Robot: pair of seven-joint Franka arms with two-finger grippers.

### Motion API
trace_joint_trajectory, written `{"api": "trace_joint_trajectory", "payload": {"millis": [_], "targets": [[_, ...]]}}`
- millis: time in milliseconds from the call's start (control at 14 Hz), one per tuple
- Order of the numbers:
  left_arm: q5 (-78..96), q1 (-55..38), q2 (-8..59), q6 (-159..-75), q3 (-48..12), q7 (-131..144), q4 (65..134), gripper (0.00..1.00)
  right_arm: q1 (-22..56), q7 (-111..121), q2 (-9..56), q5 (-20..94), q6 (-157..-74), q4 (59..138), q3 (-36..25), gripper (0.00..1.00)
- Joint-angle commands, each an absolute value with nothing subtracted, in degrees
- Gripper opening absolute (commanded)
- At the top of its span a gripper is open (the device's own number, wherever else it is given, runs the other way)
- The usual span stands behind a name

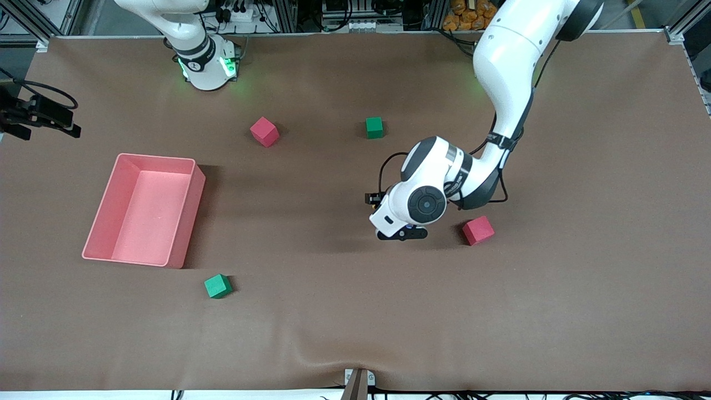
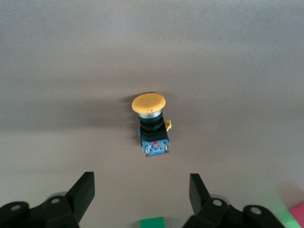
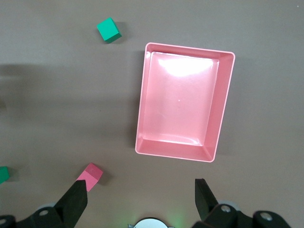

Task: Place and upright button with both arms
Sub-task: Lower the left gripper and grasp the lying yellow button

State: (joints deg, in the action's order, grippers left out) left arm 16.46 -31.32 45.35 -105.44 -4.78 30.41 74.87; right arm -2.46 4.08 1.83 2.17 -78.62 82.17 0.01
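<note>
The button [image 2: 152, 124] has a round orange cap on a black body with a blue end. It seems to lie on its side on the brown table. It shows only in the left wrist view; in the front view the left arm's hand hides it. My left gripper [image 2: 141, 179] is open and empty, a little above the table, with the button just ahead of its fingers. In the front view the left gripper [image 1: 402, 233] is beside a red cube [image 1: 477, 230]. My right gripper [image 3: 141, 187] is open and empty, high over the table near its own base, and waits.
A pink tray [image 1: 186, 208] stands toward the right arm's end, also in the right wrist view [image 3: 223, 109]. A red cube [image 1: 264, 131] and a green cube [image 1: 374, 127] lie near the bases. Another green cube [image 1: 218, 286] lies nearer the front camera than the tray.
</note>
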Motion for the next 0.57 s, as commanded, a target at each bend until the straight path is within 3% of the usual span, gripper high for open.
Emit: {"api": "trace_joint_trajectory", "payload": {"millis": [0, 430, 501], "targets": [[18.8, -31.6, 48.5, -106.7, -5.4, 30.1, 72.0, 0.86, -3.2, 6.0, 1.7, 1.5, -77.8, 81.5, 1.1, 1.00], [18.9, -31.9, 51.0, -107.4, -5.4, 30.0, 72.0, 0.85, -2.7, 6.9, 1.7, 0.4, -77.7, 81.4, 1.1, 1.00], [19.0, -31.9, 51.3, -107.5, -5.4, 29.6, 72.1, 0.79, -2.6, 6.5, 1.7, 0.3, -77.6, 81.2, 1.1, 1.00]]}}
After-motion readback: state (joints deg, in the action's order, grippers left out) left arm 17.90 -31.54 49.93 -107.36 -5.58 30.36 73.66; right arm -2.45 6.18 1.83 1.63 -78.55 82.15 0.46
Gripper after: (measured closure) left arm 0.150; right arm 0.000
